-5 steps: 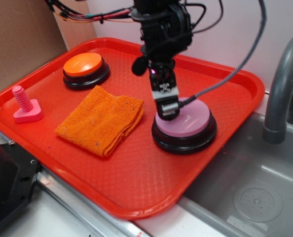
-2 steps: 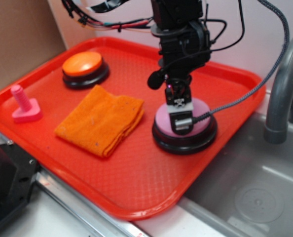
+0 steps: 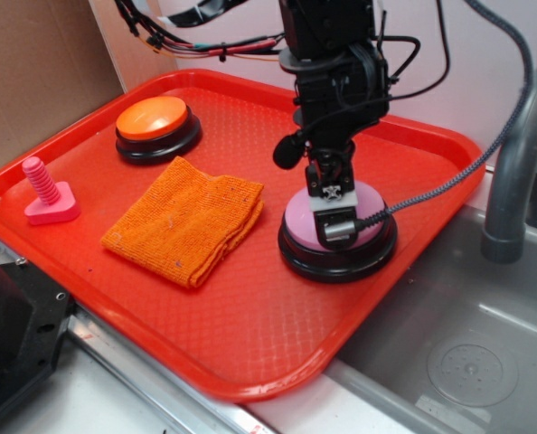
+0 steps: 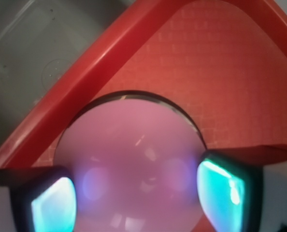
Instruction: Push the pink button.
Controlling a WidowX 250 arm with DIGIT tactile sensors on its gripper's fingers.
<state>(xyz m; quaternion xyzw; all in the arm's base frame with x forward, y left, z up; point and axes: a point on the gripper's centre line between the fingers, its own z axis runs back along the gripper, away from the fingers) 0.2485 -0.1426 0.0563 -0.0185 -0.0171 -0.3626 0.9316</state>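
Observation:
The pink button (image 3: 297, 220), a pale pink dome on a black round base, stands on the right part of the red tray (image 3: 250, 334). My gripper (image 3: 337, 231) points straight down onto the dome's top, its tips at or touching the surface. In the wrist view the pink button (image 4: 134, 150) fills the middle, close and blurred. My gripper (image 4: 138, 198) is open, with one fingertip (image 4: 51, 205) at the left and the other at the right, the dome showing between them. Nothing is held.
An orange button (image 3: 153, 117) sits at the tray's back left, a folded orange cloth (image 3: 187, 217) in the middle and a pink bolt (image 3: 47, 194) at the left. A steel sink (image 3: 467, 362) and a grey faucet (image 3: 513, 163) lie to the right, beyond the tray rim (image 4: 95, 67).
My gripper has shifted from the button's left edge toward the middle of the dome and come down a little. Everything else on the tray stayed in place.

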